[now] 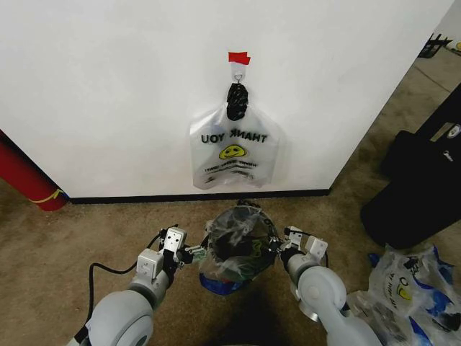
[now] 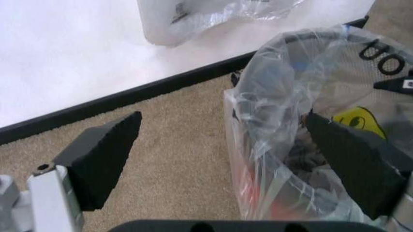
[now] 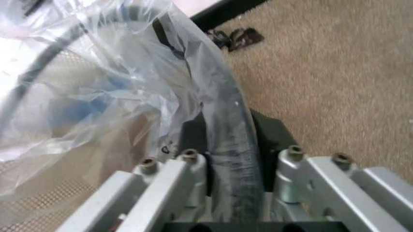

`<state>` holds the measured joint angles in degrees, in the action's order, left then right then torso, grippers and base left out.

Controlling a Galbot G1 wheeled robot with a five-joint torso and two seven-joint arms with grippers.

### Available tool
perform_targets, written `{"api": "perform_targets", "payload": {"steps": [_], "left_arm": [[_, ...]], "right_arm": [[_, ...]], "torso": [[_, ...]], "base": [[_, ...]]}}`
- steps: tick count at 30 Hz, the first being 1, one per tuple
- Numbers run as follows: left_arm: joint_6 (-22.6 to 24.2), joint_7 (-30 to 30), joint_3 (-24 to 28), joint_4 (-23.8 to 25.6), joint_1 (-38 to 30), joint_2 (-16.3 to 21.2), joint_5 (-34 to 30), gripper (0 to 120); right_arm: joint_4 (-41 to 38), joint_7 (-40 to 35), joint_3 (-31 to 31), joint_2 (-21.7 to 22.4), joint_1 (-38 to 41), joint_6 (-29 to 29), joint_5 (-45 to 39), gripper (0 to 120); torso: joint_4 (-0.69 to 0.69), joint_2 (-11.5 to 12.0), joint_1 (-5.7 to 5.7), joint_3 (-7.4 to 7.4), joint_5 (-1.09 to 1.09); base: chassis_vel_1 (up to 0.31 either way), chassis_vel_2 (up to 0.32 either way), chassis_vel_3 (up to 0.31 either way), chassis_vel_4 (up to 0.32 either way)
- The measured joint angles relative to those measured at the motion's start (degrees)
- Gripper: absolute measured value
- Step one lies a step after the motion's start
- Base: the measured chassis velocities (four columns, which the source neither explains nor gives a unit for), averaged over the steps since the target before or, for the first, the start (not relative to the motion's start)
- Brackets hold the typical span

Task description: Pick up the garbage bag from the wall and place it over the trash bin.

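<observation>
The garbage bag (image 1: 229,268), thin see-through plastic with blue at its bottom, is draped over the small round black wire-mesh trash bin (image 1: 241,216) on the carpet just below the wall (image 1: 108,94). My left gripper (image 1: 193,254) is at the bin's left side. In the left wrist view it (image 2: 226,169) stands open, with one finger (image 2: 351,169) against the bag (image 2: 277,96) and the other over bare carpet. My right gripper (image 1: 277,249) is at the bin's right side. Its fingers (image 3: 193,145) are shut on the bag film (image 3: 96,96) and the bin's rim (image 3: 235,145).
A similar bag with mirrored lettering (image 1: 232,148) hangs from a metal hook (image 1: 238,72) under a red tape strip (image 1: 239,58). A large black case (image 1: 425,180) and a bundle of bags (image 1: 403,288) lie to the right. A red cylinder (image 1: 29,180) leans at the left.
</observation>
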<state>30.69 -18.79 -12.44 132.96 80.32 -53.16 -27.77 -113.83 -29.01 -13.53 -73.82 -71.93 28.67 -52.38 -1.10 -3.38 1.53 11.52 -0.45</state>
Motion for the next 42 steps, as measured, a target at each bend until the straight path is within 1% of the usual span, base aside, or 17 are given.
{"api": "perform_targets", "payload": {"steps": [1,2,4,7,11,12,16,17,21,23,24,26,27,30,31,35,42], "left_arm": [[-0.02,0.0,-0.08,0.08,0.12,0.03,0.02,100],[-0.04,0.0,-0.3,0.22,0.21,0.13,0.02,100],[-0.05,-0.01,-0.4,0.29,0.23,0.19,0.01,100],[-0.07,-0.01,-0.73,0.41,0.26,0.44,-0.06,100],[-0.1,0.01,-0.59,0.31,0.11,0.34,-0.17,100],[-0.1,0.01,-0.59,0.31,0.11,0.34,-0.17,100],[-0.11,0.15,-0.18,0.04,-0.06,0.15,-0.19,100],[-0.11,0.15,-0.18,0.04,-0.06,0.15,-0.19,100],[-0.12,0.21,-0.11,-0.15,-0.06,0.15,-0.19,100],[-0.15,0.22,-0.11,-0.28,0.02,0.19,-0.19,100],[-0.15,0.22,-0.13,-0.32,0.02,0.22,-0.18,100],[-0.15,0.22,-0.13,-0.32,0.02,0.22,-0.18,100],[-0.17,0.23,-0.2,-0.44,0.01,0.26,-0.18,100],[-0.21,0.25,-0.24,-0.68,0.0,0.25,-0.17,100],[-0.21,0.25,-0.24,-0.68,0.0,0.25,-0.17,100],[-0.27,0.35,-0.08,-1.26,-0.16,0.21,-0.16,100],[-0.53,0.75,0.32,-2.56,-0.64,0.18,-0.18,100]], "right_arm": [[-0.05,0.26,0.0,0.04,-0.02,-0.02,0.56,22],[-0.14,0.66,-0.02,0.13,-0.05,-0.07,1.62,29],[-0.23,0.75,-0.07,0.19,-0.06,-0.05,1.91,33],[-1.06,0.55,-0.53,0.56,-0.32,0.99,2.32,45],[-2.85,0.34,-1.65,1.48,-1.27,4.5,1.13,62],[-2.85,0.34,-1.65,1.48,-1.27,4.5,1.13,62],[-3.06,0.81,-3.08,1.87,-1.42,6.76,0.11,79],[-3.06,0.81,-3.08,1.87,-1.42,6.76,0.11,79],[-1.64,2.19,-4.73,1.86,-0.78,7.89,-0.75,93],[-0.79,5.41,-7.13,1.72,-0.35,10.77,-2.48,100],[-0.55,7.27,-7.81,1.74,-0.32,11.58,-2.64,100],[-0.55,7.27,-7.81,1.74,-0.32,11.58,-2.64,100],[0.49,14.16,-9.71,1.98,-0.21,13.01,-2.08,100],[3.31,26.96,-12.59,2.47,0.2,13.41,2.0,100],[3.31,26.96,-12.59,2.47,0.2,13.41,2.0,100],[8.07,39.09,-14.87,2.82,1.12,13.42,7.87,100],[11.57,48.17,-17.34,2.75,0.19,13.2,5.91,100]], "torso": [[0.0,0.0,0.0,0.0,0.0],[0.0,0.0,0.0,0.0,-0.01],[0.0,0.0,0.0,0.0,0.0],[0.0,0.0,0.0,0.0,-0.01],[-0.01,0.0,0.0,0.0,-0.01],[-0.01,0.0,0.0,0.0,-0.01],[0.0,0.0,0.0,0.0,-0.01],[0.0,0.0,0.0,0.0,-0.01],[0.0,0.0,0.0,0.0,0.0],[0.0,0.0,0.0,0.0,0.0],[0.0,0.0,0.0,0.0,-0.01],[0.0,0.0,0.0,0.0,-0.01],[0.0,0.0,0.0,0.0,0.0],[0.0,0.0,0.0,0.0,-0.01],[0.0,0.0,0.0,0.0,-0.01],[0.01,0.0,0.0,0.0,0.0],[-0.01,0.0,0.0,0.0,-0.01]], "base": [[0.0,0.0,0.0,0.0],[0.0,0.0,0.0,0.0],[0.0,0.0,0.0,0.0],[0.0,0.0,0.0,0.0],[0.0,0.0,0.0,0.0],[0.0,0.0,0.0,0.0],[0.0,0.0,0.0,0.0],[0.0,0.0,0.0,0.0],[0.0,0.0,0.0,0.0],[0.0,0.0,0.0,0.0],[0.0,0.0,0.0,0.0],[0.0,0.0,0.0,0.0],[0.0,0.0,0.0,0.0],[0.0,0.0,0.0,0.0],[0.0,0.0,0.0,0.0],[0.0,0.0,0.0,0.0],[0.0,0.0,0.0,0.0]]}}
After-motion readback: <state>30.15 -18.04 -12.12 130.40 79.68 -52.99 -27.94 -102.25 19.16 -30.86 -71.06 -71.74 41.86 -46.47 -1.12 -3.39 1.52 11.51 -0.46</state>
